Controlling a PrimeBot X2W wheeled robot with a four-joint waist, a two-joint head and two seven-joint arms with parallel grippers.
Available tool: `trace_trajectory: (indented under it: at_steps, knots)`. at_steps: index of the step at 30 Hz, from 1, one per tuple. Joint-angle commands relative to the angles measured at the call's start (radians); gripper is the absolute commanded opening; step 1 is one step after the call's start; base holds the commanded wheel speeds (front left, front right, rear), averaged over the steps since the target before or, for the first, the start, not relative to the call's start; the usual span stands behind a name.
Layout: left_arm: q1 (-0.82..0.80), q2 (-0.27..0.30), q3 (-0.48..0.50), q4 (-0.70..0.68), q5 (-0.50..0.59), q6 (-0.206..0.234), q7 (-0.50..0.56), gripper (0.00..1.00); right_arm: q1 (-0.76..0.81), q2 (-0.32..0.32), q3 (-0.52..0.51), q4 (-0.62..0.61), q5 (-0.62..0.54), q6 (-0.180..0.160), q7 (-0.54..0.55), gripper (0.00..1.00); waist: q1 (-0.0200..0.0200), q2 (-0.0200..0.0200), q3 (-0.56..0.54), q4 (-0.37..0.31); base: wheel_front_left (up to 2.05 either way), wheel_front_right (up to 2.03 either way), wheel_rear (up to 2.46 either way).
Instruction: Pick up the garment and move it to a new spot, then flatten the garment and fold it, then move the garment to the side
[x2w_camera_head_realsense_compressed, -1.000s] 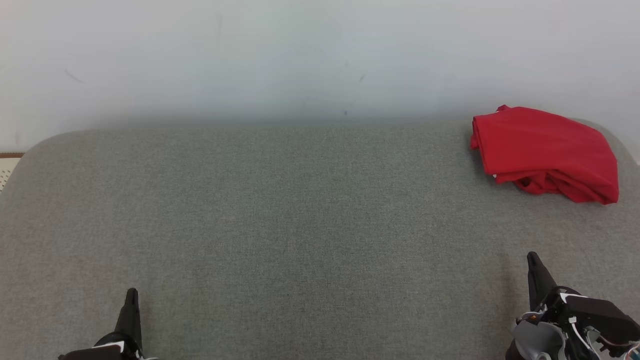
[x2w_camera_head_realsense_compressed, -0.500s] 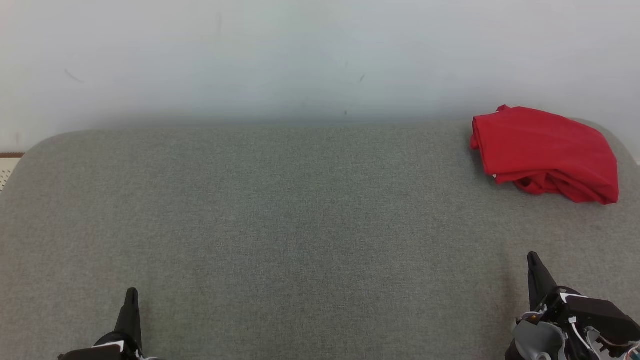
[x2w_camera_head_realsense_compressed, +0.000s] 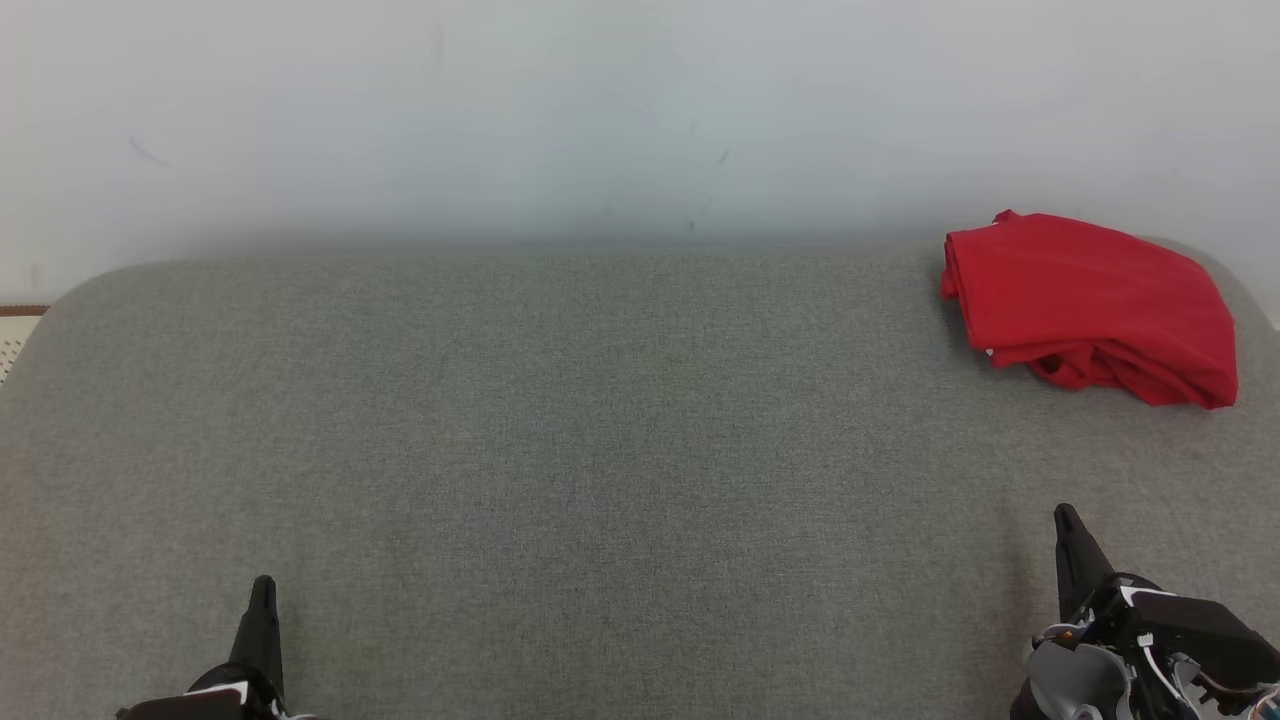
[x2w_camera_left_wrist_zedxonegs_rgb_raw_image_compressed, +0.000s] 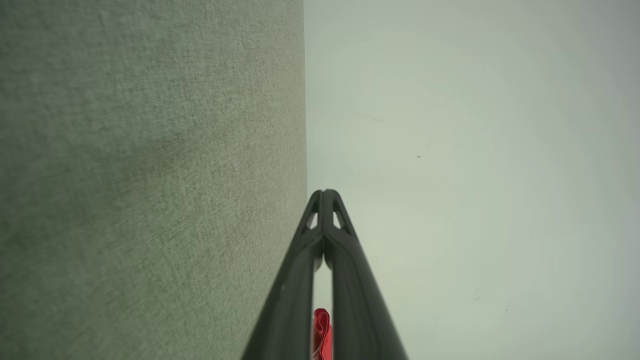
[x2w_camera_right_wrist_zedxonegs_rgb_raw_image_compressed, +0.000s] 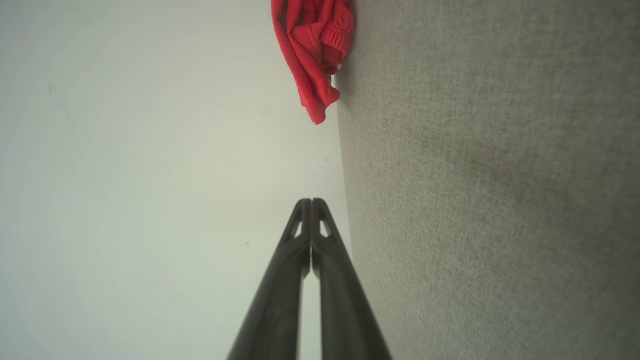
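So the red garment (x2w_camera_head_realsense_compressed: 1090, 305) sits loosely folded at the far right corner of the grey fabric counter (x2w_camera_head_realsense_compressed: 600, 450), right by the white wall (x2w_camera_head_realsense_compressed: 600, 100). The left pincer (x2w_camera_head_realsense_compressed: 263, 590) and right pincer (x2w_camera_head_realsense_compressed: 1065, 520) hang at the near edge, both pressed together, pinching nothing, well apart from it.

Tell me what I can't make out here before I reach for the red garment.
- Red garment: head view, its own folds hide the garment type and the lower layers.
- Same garment: right wrist view, cut off by the top edge; left wrist view, a sliver seen between the fingers of the left gripper.
- Right gripper: head view, base cut off by the bottom edge.
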Motion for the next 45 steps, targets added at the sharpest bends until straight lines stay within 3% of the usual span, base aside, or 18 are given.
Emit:
trace_trajectory:
  at_steps: [1,45]
  knots:
    - [-0.009,0.004,-0.001,0.003,-0.011,-0.003,0.002,0.0,-0.008,0.003,-0.001,0.001,-0.006,0.0,0.002,0.0,0.0,0.0,0.0,0.0,0.0,0.0,0.0]
    - [-0.008,0.004,-0.002,0.003,-0.011,-0.003,0.002,0.0,-0.008,0.006,-0.005,0.001,-0.011,0.0,0.006,0.0,0.0,0.0,0.0,0.0,0.0,0.0,0.0]
